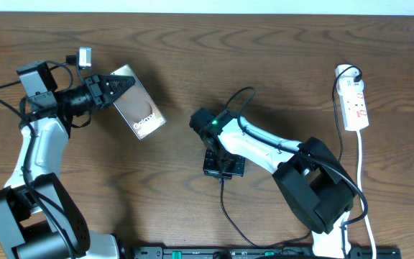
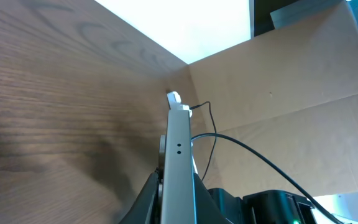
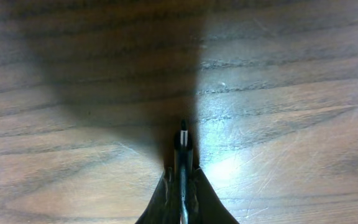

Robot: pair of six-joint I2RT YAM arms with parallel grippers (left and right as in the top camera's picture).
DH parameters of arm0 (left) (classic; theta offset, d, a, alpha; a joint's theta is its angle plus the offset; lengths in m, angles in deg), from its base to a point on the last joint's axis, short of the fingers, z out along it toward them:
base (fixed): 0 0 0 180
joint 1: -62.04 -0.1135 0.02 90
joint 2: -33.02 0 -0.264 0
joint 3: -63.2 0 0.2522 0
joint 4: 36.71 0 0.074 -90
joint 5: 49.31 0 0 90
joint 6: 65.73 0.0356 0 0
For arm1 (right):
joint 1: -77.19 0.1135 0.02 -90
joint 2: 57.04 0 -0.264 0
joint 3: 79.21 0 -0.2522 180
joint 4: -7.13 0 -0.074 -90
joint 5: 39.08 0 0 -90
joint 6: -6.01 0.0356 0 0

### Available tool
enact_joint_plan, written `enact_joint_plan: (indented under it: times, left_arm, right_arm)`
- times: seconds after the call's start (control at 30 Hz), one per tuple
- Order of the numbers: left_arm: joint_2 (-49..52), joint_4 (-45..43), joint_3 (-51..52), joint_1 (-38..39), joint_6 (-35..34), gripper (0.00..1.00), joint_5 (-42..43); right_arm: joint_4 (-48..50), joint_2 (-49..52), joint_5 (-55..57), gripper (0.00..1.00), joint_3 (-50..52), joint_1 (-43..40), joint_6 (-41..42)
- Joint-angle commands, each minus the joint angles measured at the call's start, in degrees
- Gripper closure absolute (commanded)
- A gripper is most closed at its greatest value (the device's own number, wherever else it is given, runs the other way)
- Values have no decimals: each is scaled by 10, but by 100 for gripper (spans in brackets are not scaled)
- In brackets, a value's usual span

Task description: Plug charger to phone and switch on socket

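1. Overhead, we see the left gripper clamped on one end of the phone at the left of the table; the socket lies well apart, at the right edge.
2. Left wrist: we see the phone edge-on between its fingers.
3. Right wrist: the right gripper pinches the plug tip of the charger — jaws narrow.

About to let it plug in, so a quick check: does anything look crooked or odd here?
Only the phone: it is angled diagonally, pinched at one end by the left fingers, which looks deliberate. The right fingers hold the charger plug straight, and the power strip looks normal.
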Motion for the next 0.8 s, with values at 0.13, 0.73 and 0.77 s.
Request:
enact_joint_plan:
  times: [0.13, 0.73, 0.77]
  left_arm:
    - [2, -2, -5, -2, 8, 93, 18]
    - [2, -2, -5, -2, 27, 93, 18]
    - [2, -2, -5, -2, 27, 92, 18]
  right_arm:
    - [11, 36, -33, 99, 9, -34, -37]
    - [28, 21, -250, 99, -115, -197, -291]
    - [28, 17, -262, 99, -126, -200, -310]
